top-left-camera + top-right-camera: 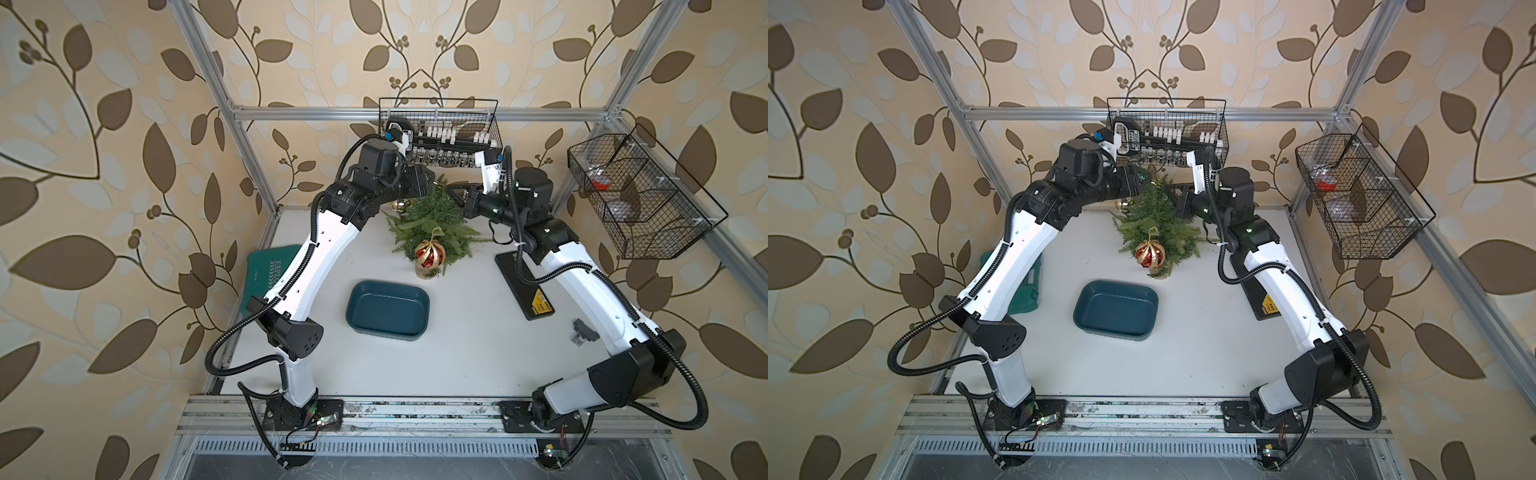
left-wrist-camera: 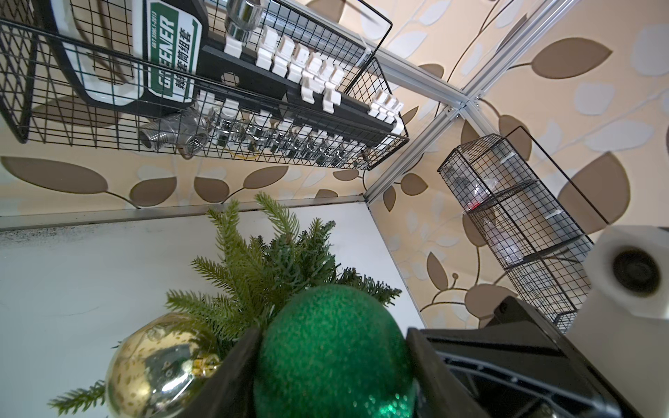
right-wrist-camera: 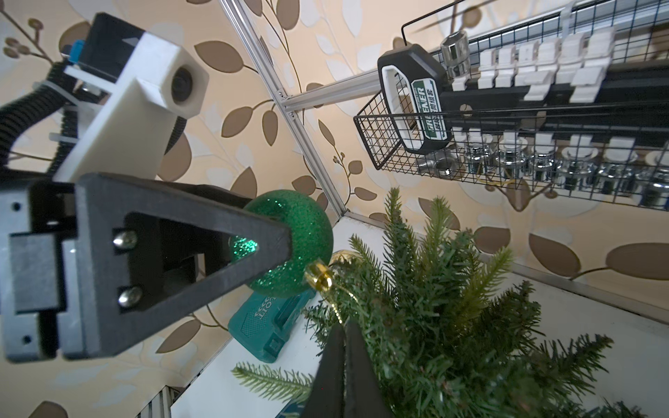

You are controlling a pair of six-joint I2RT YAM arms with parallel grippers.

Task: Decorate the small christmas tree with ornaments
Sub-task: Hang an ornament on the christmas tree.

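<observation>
Left jaws clamp the green bauble [image 2: 333,347] beside the tree [image 1: 432,220] top; right jaws pinch its gold loop [image 3: 335,305] shut.

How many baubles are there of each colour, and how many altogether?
red-and-gold striped bauble: 1
shiny gold bauble: 1
green glitter bauble: 1
Total: 3
</observation>
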